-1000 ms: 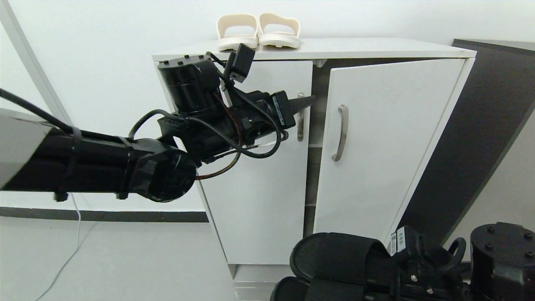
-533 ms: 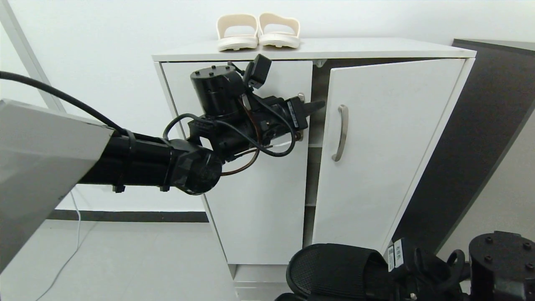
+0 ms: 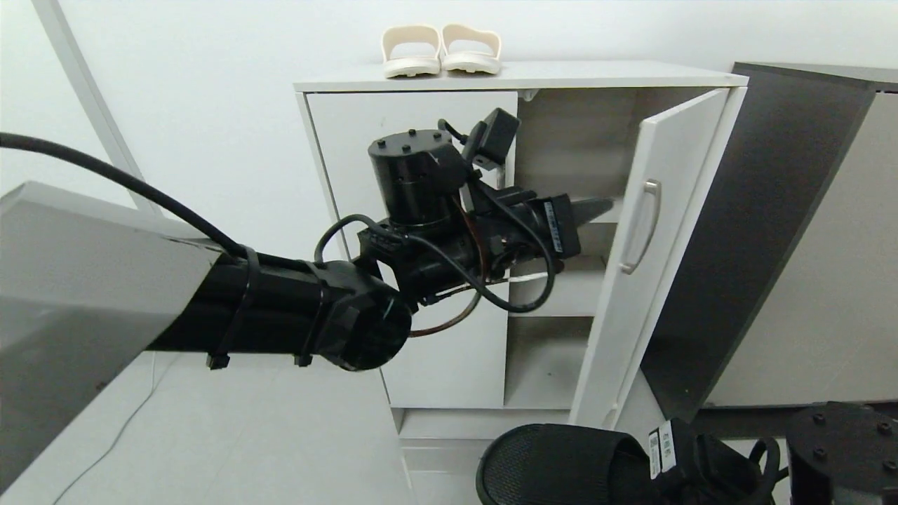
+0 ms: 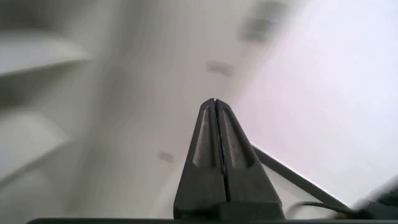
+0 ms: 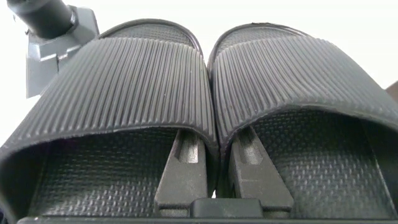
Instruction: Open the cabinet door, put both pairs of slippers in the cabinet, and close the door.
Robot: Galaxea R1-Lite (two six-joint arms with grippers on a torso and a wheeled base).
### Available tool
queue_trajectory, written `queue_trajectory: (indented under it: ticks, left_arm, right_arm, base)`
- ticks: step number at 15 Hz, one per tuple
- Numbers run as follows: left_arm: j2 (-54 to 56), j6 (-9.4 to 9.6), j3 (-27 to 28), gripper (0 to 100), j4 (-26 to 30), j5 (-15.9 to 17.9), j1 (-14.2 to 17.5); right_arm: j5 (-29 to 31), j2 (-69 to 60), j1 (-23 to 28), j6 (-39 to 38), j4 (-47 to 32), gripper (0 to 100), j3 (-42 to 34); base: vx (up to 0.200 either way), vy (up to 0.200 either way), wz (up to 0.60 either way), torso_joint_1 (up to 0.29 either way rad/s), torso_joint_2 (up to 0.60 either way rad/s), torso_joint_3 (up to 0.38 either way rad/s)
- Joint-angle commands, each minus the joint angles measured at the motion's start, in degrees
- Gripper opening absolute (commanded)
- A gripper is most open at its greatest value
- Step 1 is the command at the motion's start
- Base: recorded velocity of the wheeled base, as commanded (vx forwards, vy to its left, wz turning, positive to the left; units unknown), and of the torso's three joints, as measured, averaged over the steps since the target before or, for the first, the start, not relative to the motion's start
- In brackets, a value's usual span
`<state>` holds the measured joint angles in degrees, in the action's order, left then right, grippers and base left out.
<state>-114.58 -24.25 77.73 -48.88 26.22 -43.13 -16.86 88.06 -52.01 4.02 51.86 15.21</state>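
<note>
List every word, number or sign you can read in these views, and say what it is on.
No text can be read.
White sticker on the left gripper: too small to read.
Two stickers on the right gripper holding the black slippers: too small to read.
Cabinet, cream slippers: no print.

White wall [image 3: 210, 84] and pale grey floor [image 3: 231, 435], evenly lit. A grey post [image 3: 78, 77] slants up the wall at left. A tall dark panel [image 3: 758, 210] stands at right (a lighter grey surface [image 3: 828, 280] just beside it).
</note>
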Motion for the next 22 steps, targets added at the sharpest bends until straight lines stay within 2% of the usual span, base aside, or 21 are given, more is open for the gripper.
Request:
queue_trajectory:
  ticks: [1,5,8,10,11,12,14,15,16,18,19,20,21,22]
  left_arm:
    - [1.38,0.17,-2.14,0,-2.80,-0.12,-3.89]
    - [1.29,0.17,-2.23,0,-3.15,-0.21,-2.48]
    - [3.75,0.17,-3.99,0,-3.15,-0.29,1.29]
    - [10.34,0.25,-11.11,0,-2.71,-0.29,6.66]
    - [10.60,0.25,-11.55,0,-2.71,-0.29,6.92]
    - [20.10,0.25,-21.48,0,-2.62,-0.21,12.10]
    - [32.58,0.25,-32.29,0,-0.60,-0.21,18.52]
    - [40.40,0.25,-36.95,0,3.71,-0.21,22.48]
    - [45.76,0.25,-39.32,0,7.49,-0.29,25.11]
    - [63.87,0.78,-43.10,0,25.07,-0.29,35.04]
    - [71.34,3.42,-43.10,0,35.61,-0.38,39.44]
    - [77.58,6.84,-43.19,0,44.93,-0.65,44.62]
    - [83.99,10.71,-43.63,0,52.75,-2.14,49.19]
    - [89.88,13.61,-44.15,0,57.76,-4.34,52.18]
  right_arm:
    - [-0.02,0.09,-0.47,0.02,0.00,0,-0.18]
    - [-0.02,0.00,-0.47,0.11,0.08,0,-0.18]
    - [0.07,0.18,-0.38,0.11,0.44,0,-0.10]
    - [0.07,0.53,0.33,-0.07,0.44,0,0.17]
    - [0.07,0.70,0.50,-0.07,0.44,0,0.25]
    - [0.07,1.85,2.52,-0.24,0.44,0,1.13]
    - [0.07,2.02,4.28,-0.42,0.44,0,1.75]
    - [0.07,2.02,4.72,-0.42,0.44,0,1.75]
    - [0.07,1.94,4.72,-0.42,0.44,0,1.75]
    - [0.07,2.20,4.81,-0.42,0.44,0,1.75]
    - [0.07,2.46,5.07,-0.42,0.44,0,1.75]
    - [0.07,2.55,5.16,-0.42,0.44,0,1.75]
    - [0.07,2.64,5.16,-0.42,0.44,0,1.75]
    - [0.07,2.64,5.16,-0.42,0.44,0,1.75]
  base:
    - [0.000,0.000,0.00,0.000,0.00,0.000]
    - [0.000,0.000,0.00,0.000,0.00,0.000]
    - [0.000,0.000,0.00,0.000,0.00,0.000]
    - [0.000,0.000,0.00,0.000,0.00,0.000]
    - [0.000,0.000,0.00,0.000,0.00,0.000]
    - [0.000,0.000,0.00,0.000,0.00,0.000]
    - [0.000,0.000,0.00,0.000,0.00,0.000]
    - [0.000,0.000,0.00,0.000,0.00,0.000]
    - [0.000,0.000,0.00,0.000,0.00,0.000]
    - [0.000,0.000,0.00,0.000,0.00,0.000]
    - [0.000,0.000,0.00,0.000,0.00,0.000]
    - [0.000,0.000,0.00,0.000,0.00,0.000]
    - [0.000,0.000,0.00,0.000,0.00,0.000]
    - [0.000,0.000,0.00,0.000,0.00,0.000]
